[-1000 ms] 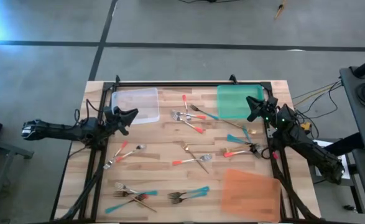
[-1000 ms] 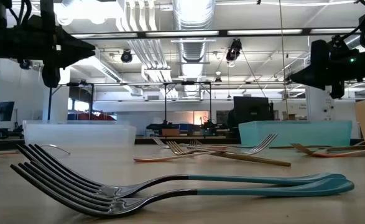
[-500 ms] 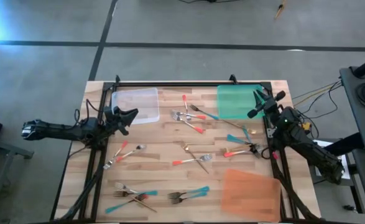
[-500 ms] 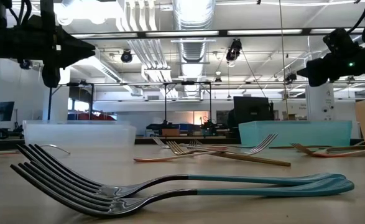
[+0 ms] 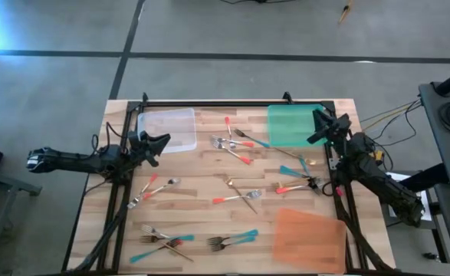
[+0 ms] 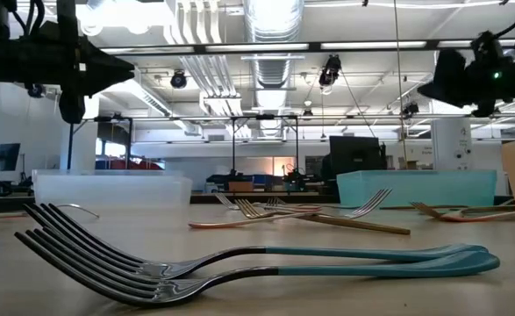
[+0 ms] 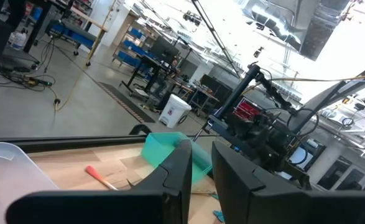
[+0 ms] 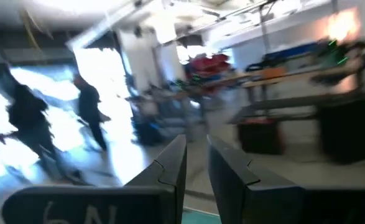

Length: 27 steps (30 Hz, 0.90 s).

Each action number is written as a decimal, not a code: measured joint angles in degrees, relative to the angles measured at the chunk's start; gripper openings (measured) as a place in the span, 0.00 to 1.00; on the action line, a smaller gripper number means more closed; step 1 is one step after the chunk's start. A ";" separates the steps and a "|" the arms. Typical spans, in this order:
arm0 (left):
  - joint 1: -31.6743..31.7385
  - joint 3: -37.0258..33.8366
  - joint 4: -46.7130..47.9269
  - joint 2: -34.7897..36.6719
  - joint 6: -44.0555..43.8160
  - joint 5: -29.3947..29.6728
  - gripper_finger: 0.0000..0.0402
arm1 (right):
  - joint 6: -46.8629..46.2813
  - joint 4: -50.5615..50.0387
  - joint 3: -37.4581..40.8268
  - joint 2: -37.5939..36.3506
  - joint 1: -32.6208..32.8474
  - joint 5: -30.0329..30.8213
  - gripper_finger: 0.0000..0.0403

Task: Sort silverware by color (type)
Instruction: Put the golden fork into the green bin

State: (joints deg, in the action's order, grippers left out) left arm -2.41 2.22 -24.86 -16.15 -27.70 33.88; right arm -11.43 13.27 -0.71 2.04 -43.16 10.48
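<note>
The silverware lies scattered flat on the wooden table (image 5: 202, 172). There are red-handled pieces (image 5: 228, 126) (image 5: 154, 187), teal-handled forks (image 5: 236, 239) (image 6: 239, 263) and gold ones (image 5: 240, 192). My left gripper (image 5: 162, 141) (image 7: 201, 155) hovers at the table's left side, beside the clear tray (image 5: 167, 126). Its fingers stand a narrow gap apart with nothing between them. My right gripper (image 5: 320, 123) (image 8: 196, 155) hovers at the green tray's (image 5: 290, 126) right edge, tipped up toward the room. It too shows a narrow gap and holds nothing.
An orange tray (image 5: 309, 234) lies at the near right. The clear tray stands at the far left and the green tray at the far right. Black frame bars (image 5: 121, 207) run along both sides of the table. People walk in the room beyond.
My right gripper has tipped upward and rolled a little, rising slightly by the green tray's right edge. No silverware has moved.
</note>
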 joint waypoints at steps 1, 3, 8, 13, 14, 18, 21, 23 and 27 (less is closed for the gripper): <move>0.01 0.00 0.01 -0.02 0.02 0.01 0.11 | -2.21 0.21 0.00 0.00 0.00 -1.18 0.13; -0.01 0.00 0.00 0.00 0.02 -0.01 0.11 | -3.59 0.84 0.00 0.05 -0.01 -5.75 0.13; 0.01 0.00 0.00 0.00 0.01 0.02 0.11 | -13.29 1.49 -3.96 0.71 -0.01 -16.16 0.13; -0.01 0.00 0.00 0.00 0.00 0.01 0.11 | -14.05 -6.63 -14.27 6.00 0.02 -19.74 0.13; 0.01 0.00 0.01 0.00 0.01 0.01 0.11 | -13.04 -9.42 -16.57 7.85 0.02 -19.74 0.13; 0.00 0.00 0.00 -0.01 0.00 0.01 0.11 | -10.47 -20.90 -25.04 17.23 0.02 -19.72 0.13; 0.01 0.00 0.02 -0.02 0.00 0.01 0.11 | -10.50 -27.42 -29.85 24.79 0.02 -19.50 0.13; -0.01 0.00 0.02 0.00 0.02 0.01 0.11 | -11.33 -30.51 -33.02 28.91 0.00 -19.16 0.13; 0.00 0.00 0.02 0.00 0.02 0.01 0.11 | -10.22 -40.27 -39.85 36.46 0.00 -16.37 0.13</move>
State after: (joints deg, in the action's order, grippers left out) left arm -2.41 2.22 -24.84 -16.14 -27.68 33.89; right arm -21.65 -26.99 -40.56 38.51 -43.16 -5.89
